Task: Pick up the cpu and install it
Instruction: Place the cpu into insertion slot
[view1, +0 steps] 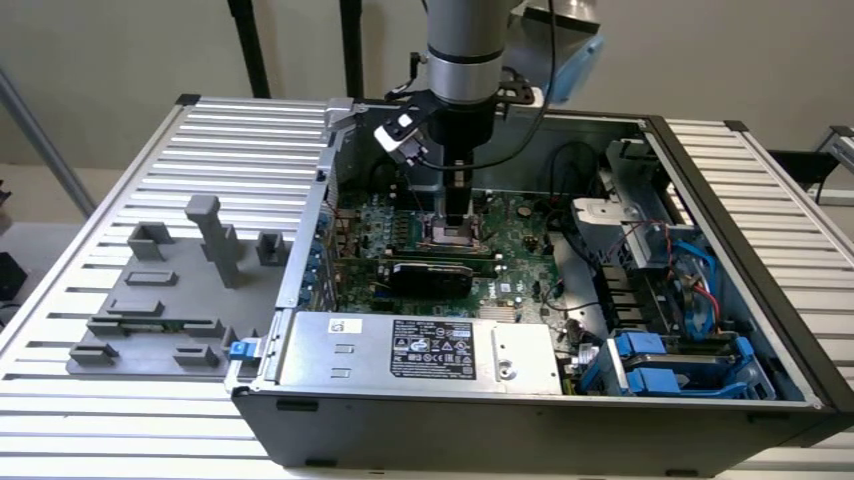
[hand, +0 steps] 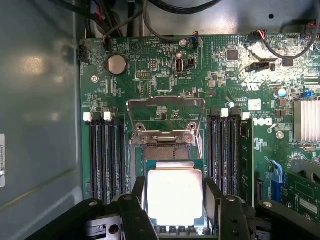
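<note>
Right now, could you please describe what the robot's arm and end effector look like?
The arm is a grey cylinder with a silver ring and a pale blue joint cap. Its end effector is black, with a white-faced block on one side, black cables looping around it, and two flat black fingers.

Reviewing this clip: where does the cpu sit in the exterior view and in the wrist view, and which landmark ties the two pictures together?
Exterior view: at the tip of the tool, mid-motherboard inside the open case; the cpu itself is too small to tell apart there.
Wrist view: cpu, bright and square, gripped between the tool's fingers.
Shared landmark: the open socket, directly by the tool.
</note>
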